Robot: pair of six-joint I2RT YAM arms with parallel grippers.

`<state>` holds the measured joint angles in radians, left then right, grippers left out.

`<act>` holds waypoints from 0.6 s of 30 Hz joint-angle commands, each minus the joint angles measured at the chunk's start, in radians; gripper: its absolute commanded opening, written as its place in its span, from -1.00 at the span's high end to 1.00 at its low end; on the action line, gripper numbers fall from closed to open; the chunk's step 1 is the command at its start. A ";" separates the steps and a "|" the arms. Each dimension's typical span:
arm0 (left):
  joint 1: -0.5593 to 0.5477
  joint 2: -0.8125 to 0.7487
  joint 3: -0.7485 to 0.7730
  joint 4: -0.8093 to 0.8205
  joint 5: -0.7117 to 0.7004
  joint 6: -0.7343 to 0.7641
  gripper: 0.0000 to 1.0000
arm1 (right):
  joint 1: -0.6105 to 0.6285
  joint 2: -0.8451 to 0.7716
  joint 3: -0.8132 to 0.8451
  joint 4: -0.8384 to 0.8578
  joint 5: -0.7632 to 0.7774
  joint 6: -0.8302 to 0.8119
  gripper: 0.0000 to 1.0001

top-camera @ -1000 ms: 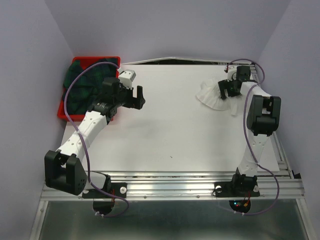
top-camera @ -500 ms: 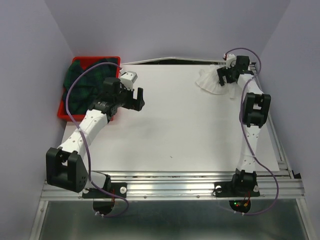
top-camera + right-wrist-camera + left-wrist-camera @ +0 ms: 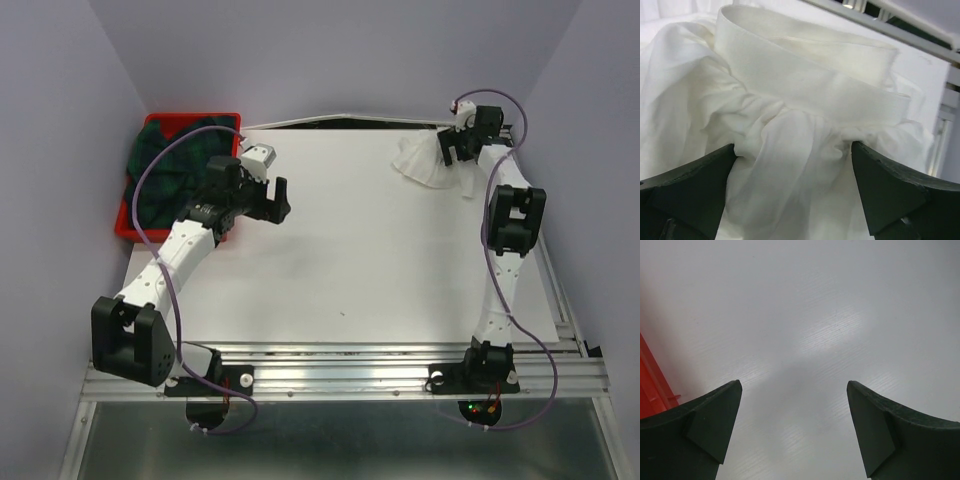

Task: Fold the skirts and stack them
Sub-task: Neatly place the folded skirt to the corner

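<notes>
The white skirt (image 3: 425, 165) lies bunched at the table's far right corner. My right gripper (image 3: 452, 155) is over it, open, its fingers on either side of gathered cloth just below the waistband (image 3: 805, 80). The white cloth (image 3: 790, 165) fills the right wrist view between the jaws. The plaid skirt (image 3: 165, 165) lies crumpled in the red tray (image 3: 125, 225) at the far left. My left gripper (image 3: 277, 195) is open and empty over bare table, right of the tray; the tray's edge (image 3: 652, 385) shows at the left of the left wrist view.
The metal frame rail (image 3: 520, 140) runs behind and beside the white skirt at the right edge. The purple walls close in on the back and both sides. The white tabletop (image 3: 350, 250) spans the middle.
My right gripper has moved toward the far right corner, and the white skirt has shifted back with it. My left arm has barely moved.
</notes>
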<state>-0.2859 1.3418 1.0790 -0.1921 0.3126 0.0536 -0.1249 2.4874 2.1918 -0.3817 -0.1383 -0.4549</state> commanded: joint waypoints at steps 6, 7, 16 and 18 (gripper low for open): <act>0.005 -0.118 -0.030 0.028 -0.027 0.009 -0.97 | -0.009 -0.281 0.095 0.176 -0.067 0.174 -1.00; 0.005 -0.121 -0.024 0.023 -0.035 -0.001 -0.97 | -0.009 -0.309 0.114 0.152 -0.089 0.180 -1.00; 0.013 -0.049 0.110 -0.050 -0.061 0.023 -0.97 | 0.001 -0.583 -0.022 -0.048 -0.265 0.228 -1.00; 0.014 -0.004 0.186 -0.089 -0.073 0.052 -0.97 | 0.001 -0.689 -0.090 -0.133 -0.305 0.220 -1.00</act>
<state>-0.2794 1.2957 1.1355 -0.2497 0.2581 0.0570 -0.1249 1.9450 2.1834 -0.3660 -0.3302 -0.2523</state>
